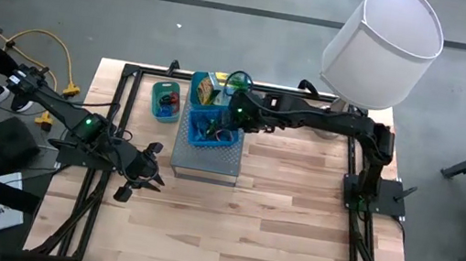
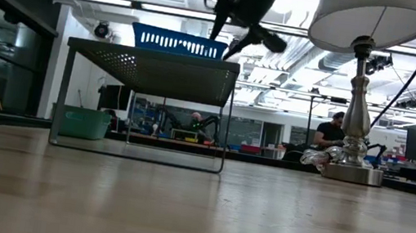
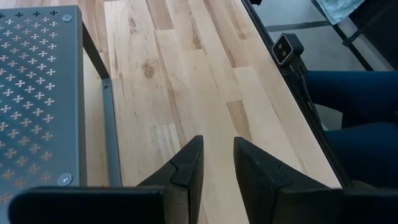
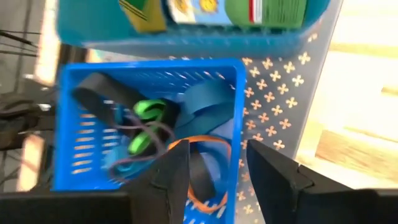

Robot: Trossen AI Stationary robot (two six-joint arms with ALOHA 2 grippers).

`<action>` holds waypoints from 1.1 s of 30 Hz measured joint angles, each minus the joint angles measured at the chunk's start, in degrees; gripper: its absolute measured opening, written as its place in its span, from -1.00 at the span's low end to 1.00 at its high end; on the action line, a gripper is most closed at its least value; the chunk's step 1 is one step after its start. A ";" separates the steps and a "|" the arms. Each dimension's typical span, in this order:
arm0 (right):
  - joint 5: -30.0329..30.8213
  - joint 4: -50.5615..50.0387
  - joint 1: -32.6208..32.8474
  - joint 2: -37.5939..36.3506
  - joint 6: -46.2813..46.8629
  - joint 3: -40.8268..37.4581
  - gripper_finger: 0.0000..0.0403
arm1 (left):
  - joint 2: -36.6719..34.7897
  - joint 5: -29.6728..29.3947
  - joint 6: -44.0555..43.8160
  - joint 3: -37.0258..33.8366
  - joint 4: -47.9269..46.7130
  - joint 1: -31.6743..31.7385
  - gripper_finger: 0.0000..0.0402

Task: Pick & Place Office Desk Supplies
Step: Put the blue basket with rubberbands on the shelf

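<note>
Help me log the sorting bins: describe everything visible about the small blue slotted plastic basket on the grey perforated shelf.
The small blue slotted plastic basket is square, open-topped, with slotted walls. It sits upright on the grey perforated metal shelf, beside a larger blue bin holding printed packets. Inside lie tangled bands and loops: dark, blue, green and orange. The right gripper hangs just above its rim, fingers open, holding nothing.

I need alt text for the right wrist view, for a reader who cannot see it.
The right gripper hangs with open jaws over a blue basket holding loose bands and green clips. The basket stands on a grey perforated metal shelf, beside a lighter blue tray of printed packets.
</note>
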 joint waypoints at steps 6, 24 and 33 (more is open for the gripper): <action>0.17 -0.67 0.00 -2.80 -3.28 0.02 -0.27 | -0.01 0.00 0.00 0.00 0.21 -0.02 -0.59; -4.42 -0.63 10.10 -7.11 -25.05 0.04 -0.27 | 0.00 0.00 0.00 -0.02 0.44 -0.01 -0.59; -1.67 -0.44 21.63 -6.86 -37.35 0.04 -0.27 | 0.00 0.00 0.00 -0.02 0.65 -0.01 -0.59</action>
